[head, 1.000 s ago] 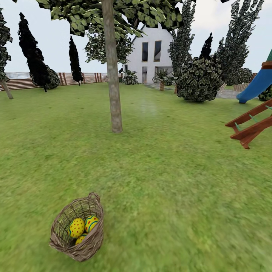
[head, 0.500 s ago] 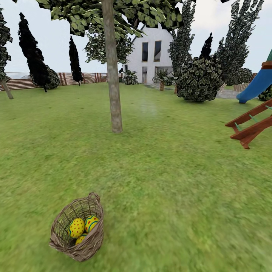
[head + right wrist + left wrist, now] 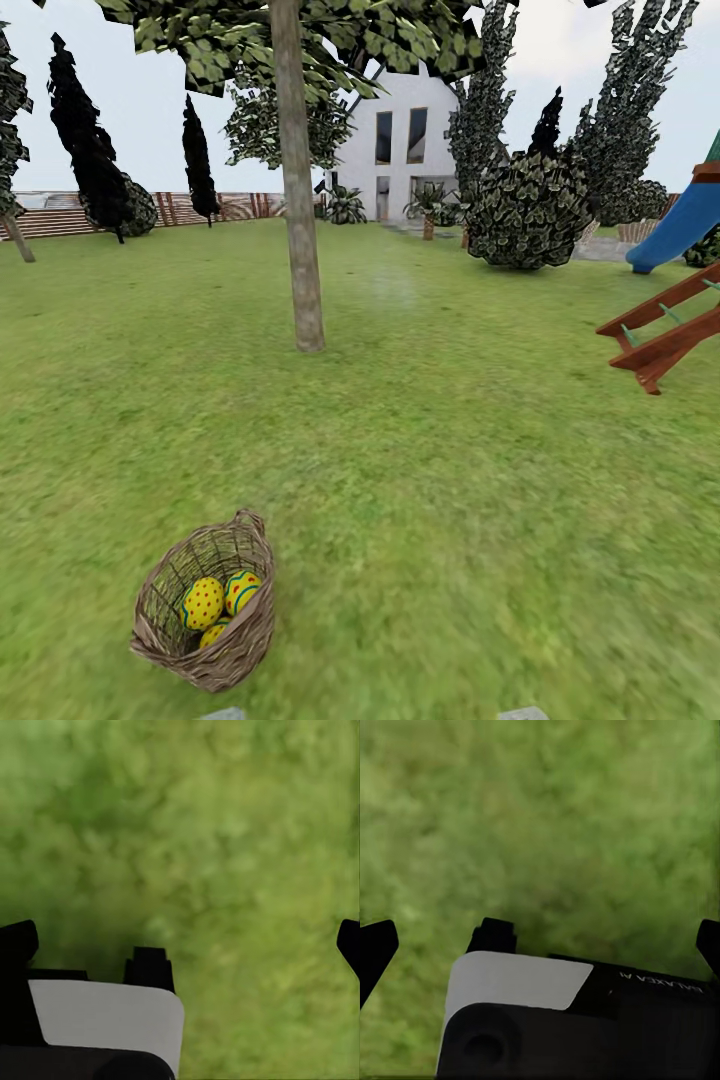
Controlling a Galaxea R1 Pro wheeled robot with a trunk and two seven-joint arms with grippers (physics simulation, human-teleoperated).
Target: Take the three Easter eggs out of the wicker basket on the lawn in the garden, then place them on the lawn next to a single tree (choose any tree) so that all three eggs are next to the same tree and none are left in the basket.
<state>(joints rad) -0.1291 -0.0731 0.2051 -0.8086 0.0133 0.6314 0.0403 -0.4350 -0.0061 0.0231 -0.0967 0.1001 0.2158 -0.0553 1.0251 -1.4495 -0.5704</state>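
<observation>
Left gripper (image 3: 540, 937) fingers spread wide apart over blurry green lawn (image 3: 547, 817), holding nothing. Right gripper (image 3: 184, 937) likewise spread apart over grass. Brown woven wicker basket (image 3: 240, 640) stands on lawn, low left in head view, three yellow dotted Easter eggs (image 3: 220, 600) inside, touching. Thick grey-brown tree trunk (image 3: 300, 230) well apart beyond basket. White house (image 3: 400, 140) far behind; wooden playset (image 3: 665, 340) at right.

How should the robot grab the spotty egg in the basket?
Probably from above, through the open mouth of the wicker basket, closing the fingers across the narrow middle of the red-dotted egg. It sits highest and nearest the opening, with its rounded side facing up. Another egg sits close beside it, and the woven walls block any sideways approach.
</observation>
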